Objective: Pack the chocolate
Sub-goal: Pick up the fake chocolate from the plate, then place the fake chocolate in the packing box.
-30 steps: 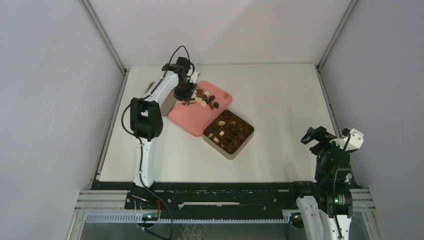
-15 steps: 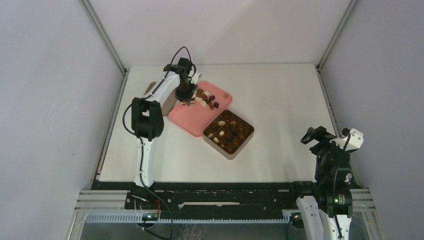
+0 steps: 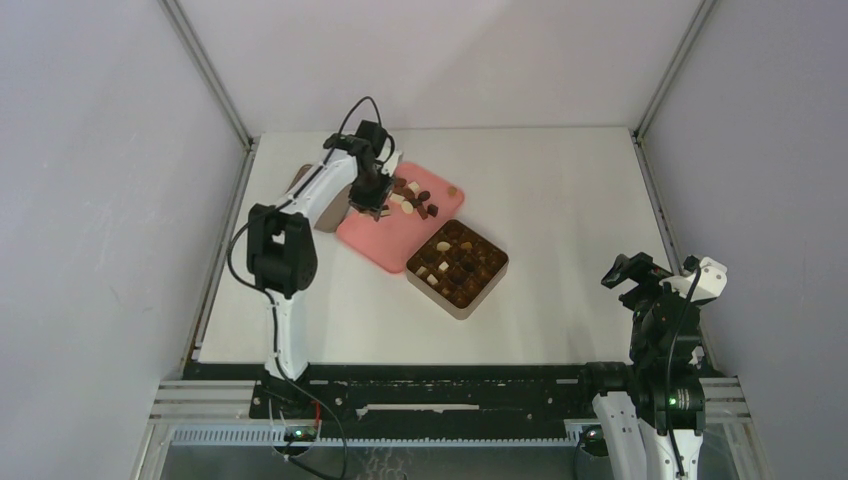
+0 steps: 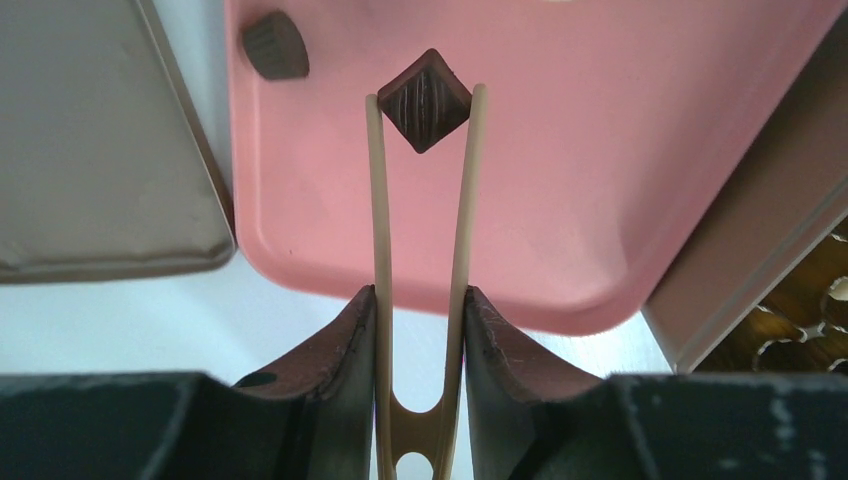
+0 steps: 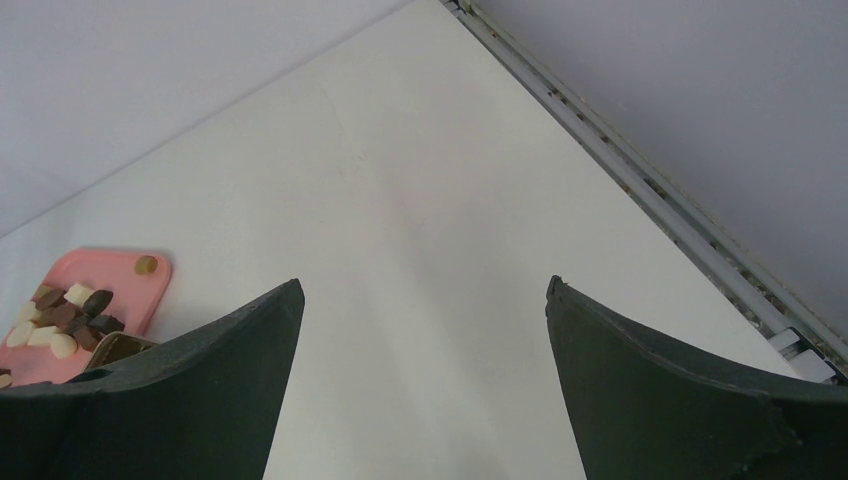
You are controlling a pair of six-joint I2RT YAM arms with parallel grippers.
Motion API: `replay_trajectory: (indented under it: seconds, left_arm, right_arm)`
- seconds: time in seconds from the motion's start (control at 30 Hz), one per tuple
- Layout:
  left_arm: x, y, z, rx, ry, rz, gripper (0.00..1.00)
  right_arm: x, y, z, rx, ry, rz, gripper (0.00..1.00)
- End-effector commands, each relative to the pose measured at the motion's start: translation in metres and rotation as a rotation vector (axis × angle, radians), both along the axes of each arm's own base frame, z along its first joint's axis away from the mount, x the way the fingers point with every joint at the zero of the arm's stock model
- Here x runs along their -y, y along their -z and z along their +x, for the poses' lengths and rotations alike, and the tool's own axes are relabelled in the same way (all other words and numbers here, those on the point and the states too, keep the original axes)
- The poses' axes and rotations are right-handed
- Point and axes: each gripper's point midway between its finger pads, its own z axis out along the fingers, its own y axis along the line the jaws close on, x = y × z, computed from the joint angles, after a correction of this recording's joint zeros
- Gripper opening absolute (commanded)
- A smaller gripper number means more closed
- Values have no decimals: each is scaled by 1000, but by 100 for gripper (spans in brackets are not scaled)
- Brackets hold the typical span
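At the far left of the table (image 3: 560,200), the left gripper (image 4: 420,300) is clenched on thin wooden tongs (image 4: 462,200), its fingers (image 4: 340,340) pressing the two arms together from either side. The tong tips pinch one dark piece (image 4: 428,100), square with a ridged top and turned corner-up like a diamond. It is over the pink tray (image 4: 600,200); whether it rests on the tray floor or is clear of it I cannot tell. Up and to the left of it, a second brown piece (image 4: 275,45) lies alone on the tray near a corner.

From above, the other chocolates (image 3: 412,198) lie in a loose heap of dark, brown and cream on the tray's far half, just right of the tongs. One tan piece (image 3: 452,190) sits apart by the far right corner. The tin (image 3: 458,262) stands close against the tray's near right edge, its wall rising beside the rim; whether they touch I cannot tell. Some cells of its dark grid hold chocolates. A tan lid (image 4: 100,150) lies flat just left of the tray, largely hidden under the left arm in the top view.

The right gripper (image 5: 422,283) is well apart at the near right, jaws spread wide with nothing between them, facing bare table and the metal rail (image 5: 650,190) along its edge
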Motion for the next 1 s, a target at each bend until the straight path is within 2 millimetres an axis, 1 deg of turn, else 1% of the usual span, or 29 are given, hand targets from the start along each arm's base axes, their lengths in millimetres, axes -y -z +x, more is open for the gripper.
replay_trajectory:
  seconds: [0.0,0.1,0.27,0.33,0.43,0.57,0.73,0.8,0.97]
  left_arm:
    - [6,-38,-18,64,-35,-29,16]
    - [21,-49,-32,74,-17,-71,17]
    - [56,-73,-54,91,18,-190,17]
    - [67,-80,-61,99,33,-210,17]
    - [89,-88,-75,107,87,-237,17]
    - [127,-90,-97,110,173,-275,18]
    - [172,-89,-119,102,271,-326,20]
    - [188,-89,-125,103,306,-335,21]
    - [216,-81,-132,86,359,-334,21]
  right_arm:
    - [0,-9,3,34,-8,-17,100]
    - [0,-10,2,36,-9,-18,100]
    - [0,-10,2,39,-10,-18,100]
    - [-1,-10,2,38,-11,-18,100]
    - [0,-10,2,40,-10,-19,100]
    - [0,-10,2,40,-8,-19,100]
    - [0,-10,2,40,-9,-20,100]
    - [0,-10,2,40,-8,-19,100]
    - [0,-10,1,41,-6,-19,100]
